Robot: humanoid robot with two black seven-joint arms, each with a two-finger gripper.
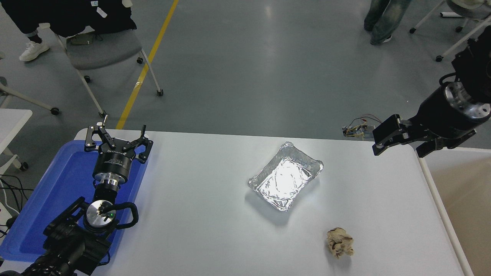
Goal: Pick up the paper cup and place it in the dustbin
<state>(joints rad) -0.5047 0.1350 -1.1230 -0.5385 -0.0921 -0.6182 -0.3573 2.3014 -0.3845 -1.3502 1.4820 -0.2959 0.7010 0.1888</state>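
Foil tray point(285, 176) bare, dustbin point(441, 199) beside open, unladen right pincer point(399, 142); left pincer point(117, 138) open.

The tabletop point(215, 237) was plain white; the tray point(57, 191) at its left was bright blue; the foil tray point(284, 180) was crinkled silver with a white glare; the paper ball point(340, 242) was tan with dark creases; the dustbin point(441, 214) had a white rim and beige inside; both arms were black with silver metal rings; the floor point(249, 69) was grey with a yellow stripe point(147, 63).
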